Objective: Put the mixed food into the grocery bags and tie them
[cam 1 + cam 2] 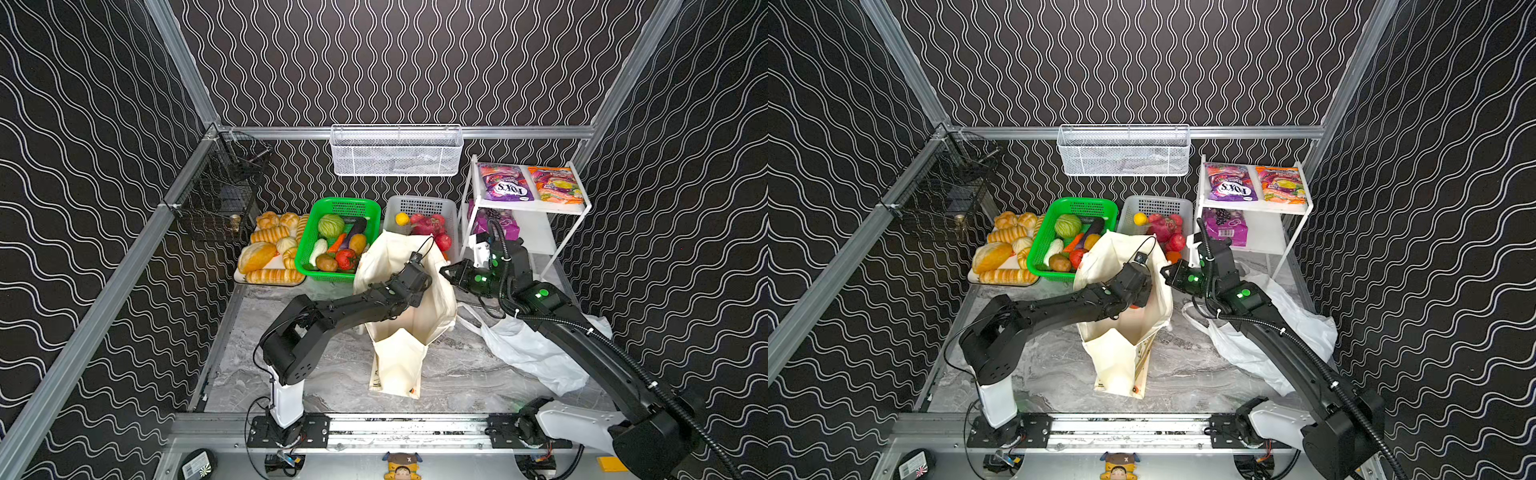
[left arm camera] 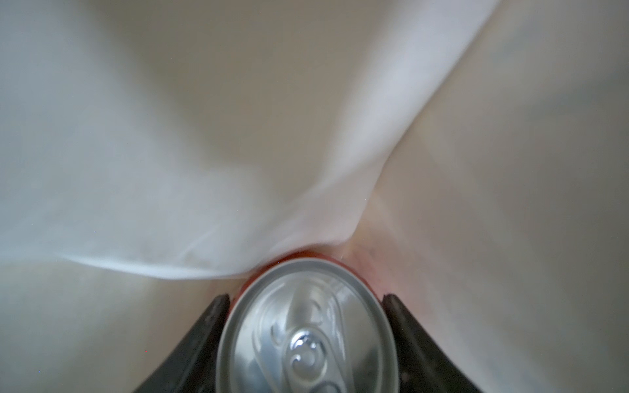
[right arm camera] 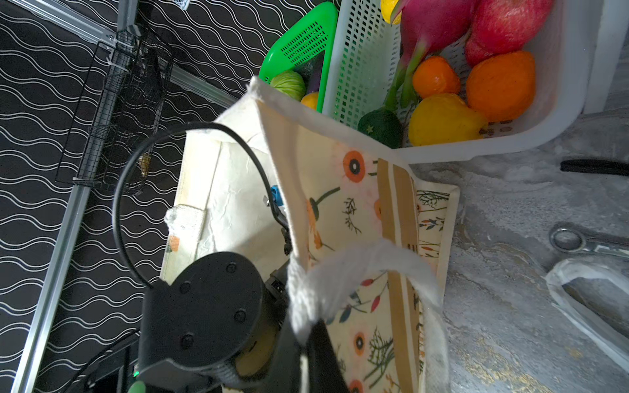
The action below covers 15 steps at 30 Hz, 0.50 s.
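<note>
Left end effector (image 2: 304,301) sits deep inside the cream canvas tote (image 1: 399,357), clamped on either side of the red soda can (image 2: 308,333), with cloth all round it. Right end effector (image 3: 311,328) is pinched together on the tote handle (image 3: 360,265), just outside the rim. The white plastic bag (image 1: 536,349) lies slack on the table (image 1: 332,374), below the right end effector.

White mesh basket (image 1: 397,151) hanging on the back rail, black wire cage (image 1: 216,195) clipped to the side rail, white shelf rack (image 1: 536,237) back corner, marbled tabletop (image 1: 332,374) underneath

Upright cream tote (image 1: 399,361) — red soda can (image 2: 308,326) inside, lid showing.
</note>
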### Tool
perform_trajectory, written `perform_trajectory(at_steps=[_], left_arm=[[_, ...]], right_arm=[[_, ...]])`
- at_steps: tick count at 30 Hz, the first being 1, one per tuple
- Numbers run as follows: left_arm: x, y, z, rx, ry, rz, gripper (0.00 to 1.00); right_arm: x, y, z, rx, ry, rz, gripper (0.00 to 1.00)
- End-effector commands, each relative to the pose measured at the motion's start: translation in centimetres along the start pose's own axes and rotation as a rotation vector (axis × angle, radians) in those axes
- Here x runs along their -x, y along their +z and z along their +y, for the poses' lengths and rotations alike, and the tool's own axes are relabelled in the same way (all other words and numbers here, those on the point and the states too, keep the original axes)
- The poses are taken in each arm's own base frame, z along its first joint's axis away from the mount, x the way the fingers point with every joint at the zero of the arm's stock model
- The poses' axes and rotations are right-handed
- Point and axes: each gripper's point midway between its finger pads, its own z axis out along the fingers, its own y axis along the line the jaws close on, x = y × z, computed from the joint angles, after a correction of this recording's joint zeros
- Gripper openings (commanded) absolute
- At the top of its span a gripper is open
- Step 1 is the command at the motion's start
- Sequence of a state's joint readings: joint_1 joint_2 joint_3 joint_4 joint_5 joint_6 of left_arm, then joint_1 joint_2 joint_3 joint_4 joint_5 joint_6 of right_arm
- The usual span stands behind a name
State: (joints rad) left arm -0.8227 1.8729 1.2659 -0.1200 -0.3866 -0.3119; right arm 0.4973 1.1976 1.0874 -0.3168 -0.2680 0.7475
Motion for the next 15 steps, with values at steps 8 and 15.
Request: perform_trajectory(at_steps=[8, 15], left_arm=[[-1.7, -1.8, -0.5, -0.075, 0.071, 0.125, 0.61], [-0.6, -2.6, -0.6, -0.083, 0.069, 0.112, 0.70]], right_arm=[[0.3, -0.1, 0.0, -0.004, 0.000, -0.014, 0.03], [0.3, -0.1, -0.1, -0.007, 0.001, -0.016, 0.04]])
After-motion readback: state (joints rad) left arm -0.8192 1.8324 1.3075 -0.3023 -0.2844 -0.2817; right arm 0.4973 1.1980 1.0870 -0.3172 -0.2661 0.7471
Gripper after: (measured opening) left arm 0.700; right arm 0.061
